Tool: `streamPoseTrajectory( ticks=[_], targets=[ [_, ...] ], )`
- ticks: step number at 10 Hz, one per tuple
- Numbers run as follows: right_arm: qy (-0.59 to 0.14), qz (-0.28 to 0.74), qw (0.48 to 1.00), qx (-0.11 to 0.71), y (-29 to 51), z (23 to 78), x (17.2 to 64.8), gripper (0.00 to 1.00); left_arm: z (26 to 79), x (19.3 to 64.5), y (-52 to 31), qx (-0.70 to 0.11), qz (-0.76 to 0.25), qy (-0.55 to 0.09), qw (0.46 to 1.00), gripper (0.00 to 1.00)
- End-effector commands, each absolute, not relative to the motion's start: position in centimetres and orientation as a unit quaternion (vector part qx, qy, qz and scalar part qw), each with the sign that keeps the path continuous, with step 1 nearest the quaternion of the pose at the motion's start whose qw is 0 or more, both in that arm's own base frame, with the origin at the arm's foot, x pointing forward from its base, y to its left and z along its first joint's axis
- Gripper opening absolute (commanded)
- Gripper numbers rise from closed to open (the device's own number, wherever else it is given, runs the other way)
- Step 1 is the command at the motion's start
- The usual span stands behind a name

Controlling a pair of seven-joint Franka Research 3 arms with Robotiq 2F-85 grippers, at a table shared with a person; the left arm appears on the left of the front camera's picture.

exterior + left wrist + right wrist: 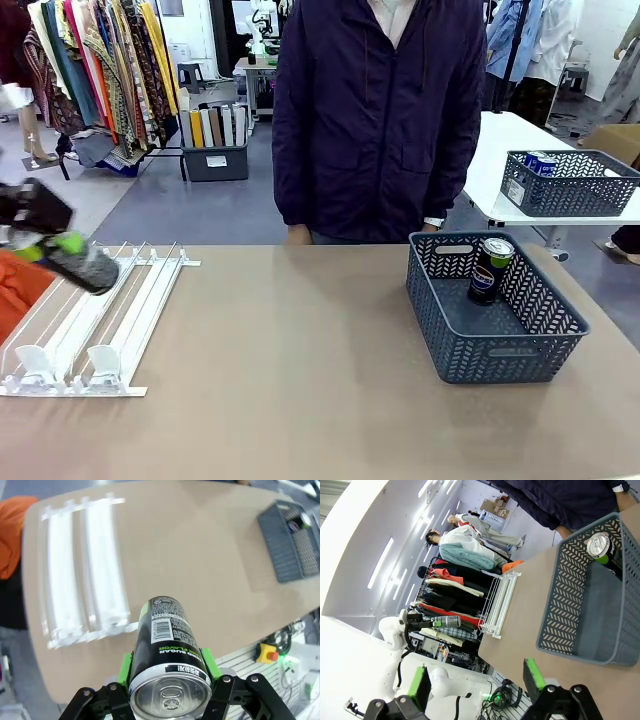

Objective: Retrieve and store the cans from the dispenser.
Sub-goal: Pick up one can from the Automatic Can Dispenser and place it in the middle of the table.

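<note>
My left gripper [62,247] hangs high above the table by the near end of the dispenser [90,322], shut on a dark can [98,270] that is blurred in the front view. In the left wrist view the can [167,640] lies between the green pads [126,666] of my left gripper [170,665], silver top toward the camera, with the dispenser [85,570] below it. A second dark can [491,268] stands upright in the grey basket [495,345]. My right gripper [475,680] stands open and holds nothing, short of the basket [570,610] and its can [601,548].
A person in a dark jacket [380,110] stands at the table's far edge. Behind, a second grey basket [570,190] with blue cans sits on a white table. An orange cloth [20,285] lies left of the dispenser. Bare tabletop [290,350] spans dispenser to basket.
</note>
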State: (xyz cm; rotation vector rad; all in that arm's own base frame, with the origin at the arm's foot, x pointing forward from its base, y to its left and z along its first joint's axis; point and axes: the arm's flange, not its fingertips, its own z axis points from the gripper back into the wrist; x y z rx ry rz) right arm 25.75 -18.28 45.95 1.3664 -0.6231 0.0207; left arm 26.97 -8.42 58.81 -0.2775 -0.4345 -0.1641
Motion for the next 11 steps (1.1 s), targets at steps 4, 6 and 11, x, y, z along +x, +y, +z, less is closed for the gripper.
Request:
streamPoseTrajectory(
  ticks=[4,6,11],
  targets=[
    [-0.294,0.008,0.72,0.629,-18.2,46.4,26.1,1.0,54.4,37.4,-35.6,-0.047,-0.298,-0.08,0.95,0.0],
    [-0.294,0.008,0.72,0.629,-18.2,46.4,26.1,1.0,48.0,38.7,-43.2,-0.005,-0.323,-0.054,0.945,0.0],
    [-0.294,0.008,0.72,0.629,-18.2,46.4,26.1,1.0,41.7,40.8,-43.6,0.006,-0.257,-0.061,0.965,0.0]
  ],
)
